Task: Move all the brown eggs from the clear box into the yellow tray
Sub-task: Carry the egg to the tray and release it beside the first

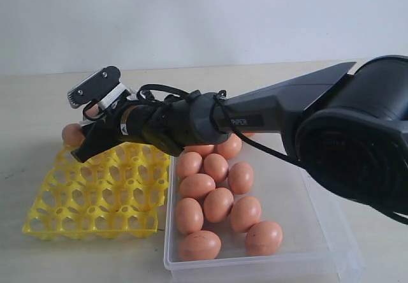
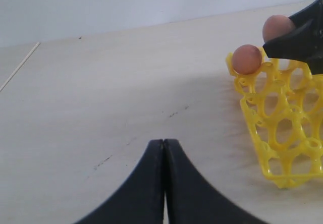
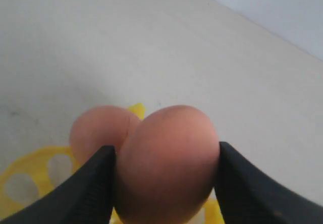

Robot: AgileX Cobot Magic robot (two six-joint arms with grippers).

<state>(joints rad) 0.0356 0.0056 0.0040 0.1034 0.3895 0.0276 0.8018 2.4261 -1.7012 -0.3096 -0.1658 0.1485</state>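
The right gripper (image 3: pixel 165 158) is hovering over a corner of the yellow tray (image 1: pixel 95 201), on the side away from the clear box (image 1: pixel 319 232). Its jaws are clamping a brown egg (image 3: pixel 171 133) just beside a second egg (image 1: pixel 72 133) sitting in that corner cup. The other brown eggs (image 1: pixel 218 203) are lying in the box just beside the tray, while the left gripper (image 2: pixel 164 146) is hanging over the table (image 1: pixel 32 98) near the tray, jaws pressed together.

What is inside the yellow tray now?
One brown egg sits in the yellow tray's far corner cup. Other visible cups are empty; the right end effector, holding a second egg, hides some far cups.
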